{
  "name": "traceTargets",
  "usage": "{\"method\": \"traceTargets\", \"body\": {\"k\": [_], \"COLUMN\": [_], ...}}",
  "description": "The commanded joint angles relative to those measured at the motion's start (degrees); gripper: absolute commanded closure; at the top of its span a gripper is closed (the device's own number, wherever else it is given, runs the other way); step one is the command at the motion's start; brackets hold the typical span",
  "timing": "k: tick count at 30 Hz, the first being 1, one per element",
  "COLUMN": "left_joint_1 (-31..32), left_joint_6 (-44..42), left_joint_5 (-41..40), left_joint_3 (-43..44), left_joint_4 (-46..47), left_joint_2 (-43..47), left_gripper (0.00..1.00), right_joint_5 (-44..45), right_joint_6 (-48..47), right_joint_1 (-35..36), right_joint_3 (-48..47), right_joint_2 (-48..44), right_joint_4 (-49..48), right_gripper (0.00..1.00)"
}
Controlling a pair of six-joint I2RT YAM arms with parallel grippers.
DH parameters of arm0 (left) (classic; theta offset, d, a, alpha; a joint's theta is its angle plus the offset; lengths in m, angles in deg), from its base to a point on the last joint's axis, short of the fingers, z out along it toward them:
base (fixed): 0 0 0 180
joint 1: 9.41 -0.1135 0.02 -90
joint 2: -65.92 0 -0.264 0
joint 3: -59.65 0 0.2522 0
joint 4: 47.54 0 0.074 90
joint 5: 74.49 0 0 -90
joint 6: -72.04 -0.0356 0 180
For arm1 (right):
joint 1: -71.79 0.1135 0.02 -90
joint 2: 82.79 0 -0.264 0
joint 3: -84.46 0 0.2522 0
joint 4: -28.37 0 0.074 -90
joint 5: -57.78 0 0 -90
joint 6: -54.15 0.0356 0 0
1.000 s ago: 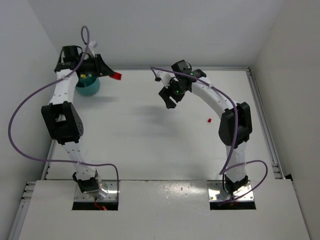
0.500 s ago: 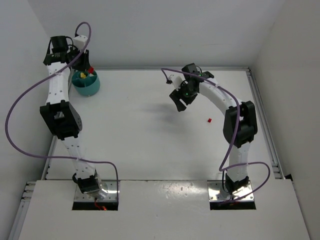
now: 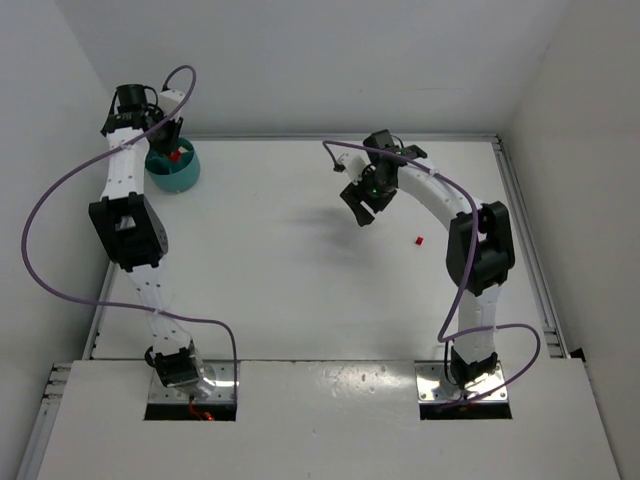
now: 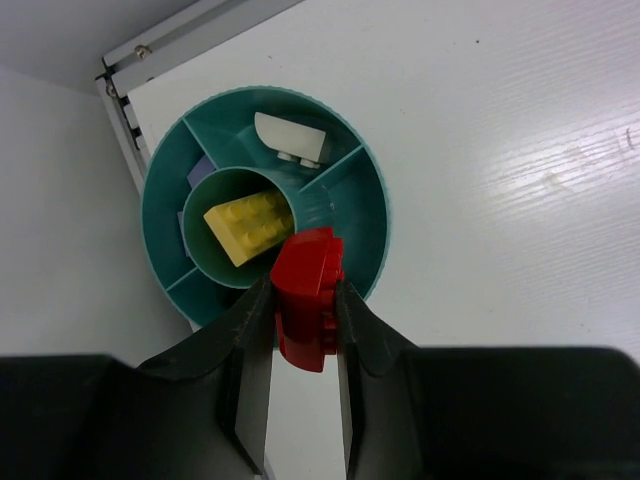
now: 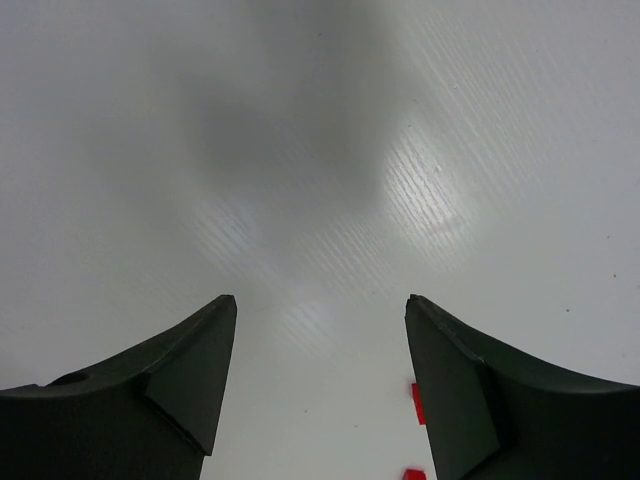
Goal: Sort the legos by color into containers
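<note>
Left wrist: glossy red lego (image 4: 308, 298) clamped in left jaws over teal bowl (image 4: 345, 205); right jaws apart.

My left gripper (image 4: 303, 292) brings its small red plastic brick (image 4: 306, 275) over the round teal plastic bowl (image 4: 348, 205); my right gripper (image 5: 320, 335) shifts rightward.

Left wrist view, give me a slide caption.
Left gripper holds a red lego over the teal divided bowl, with a yellow lego in its centre.
</note>
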Motion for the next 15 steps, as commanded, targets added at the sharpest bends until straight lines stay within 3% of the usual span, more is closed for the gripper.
{"method": "traceTargets", "body": {"k": [1, 7, 10, 13, 15], "left_joint_1": [0.92, 1.45, 1.45, 1.45, 1.45], "left_joint_6": [-1.74, -1.74, -1.74, -0.16, 0.72], "left_joint_5": [-1.26, -1.87, -2.39, -2.40, -1.70], "left_joint_3": [2.60, 2.60, 2.60, 2.60, 2.60], "left_joint_4": [1.16, 1.16, 1.16, 1.69, 1.69], "left_joint_2": [-0.49, -1.55, -1.55, -0.85, -0.32], "left_gripper": [0.71, 0.64, 0.55, 0.33, 0.32], "right_joint_5": [1.20, 1.21, 1.74, 2.34, 2.35], "right_joint_6": [-0.44, -0.44, -0.44, -0.97, -2.11], "right_joint_1": [-0.38, -1.43, -2.22, -4.42, -6.25], "right_joint_3": [0.03, 0.03, 1.17, 4.32, 7.56], "right_joint_2": [-0.47, 0.05, -0.47, -3.27, -4.95], "right_joint_4": [-0.51, -0.51, -0.51, 0.02, 0.54], "right_gripper": [0.31, 0.31, 0.32, 0.33, 0.35]}}
